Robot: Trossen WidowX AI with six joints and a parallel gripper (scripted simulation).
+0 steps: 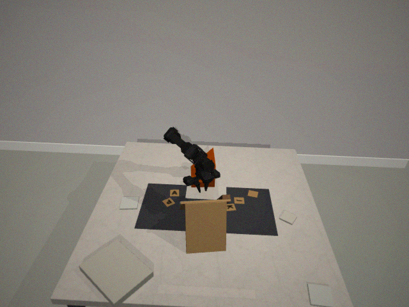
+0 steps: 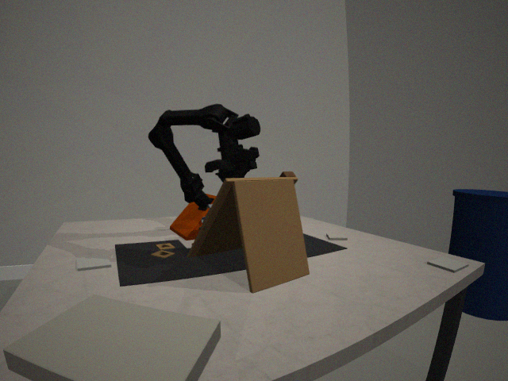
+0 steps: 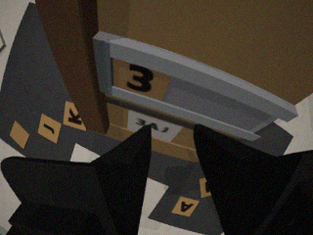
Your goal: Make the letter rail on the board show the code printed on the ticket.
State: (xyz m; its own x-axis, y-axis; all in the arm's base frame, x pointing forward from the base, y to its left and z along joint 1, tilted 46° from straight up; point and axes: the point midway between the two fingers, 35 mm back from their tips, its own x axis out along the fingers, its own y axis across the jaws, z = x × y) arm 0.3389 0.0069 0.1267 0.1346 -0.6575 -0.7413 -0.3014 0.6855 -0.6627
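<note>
With its fingers parted and empty, the gripper (image 3: pixel 171 183) hovers before the letter rail (image 3: pixel 190 92), where the "3" tile (image 3: pixel 139 80) sits at the closed end. Swinging toward the loose tiles (image 1: pixel 170 197) on the dark mat (image 1: pixel 250 218) could clip the folded cardboard board (image 2: pixel 268 229) and topple it. Around lies a pale counter (image 1: pixel 250 264), grey walls and a blue bin (image 2: pixel 479 250).
</note>
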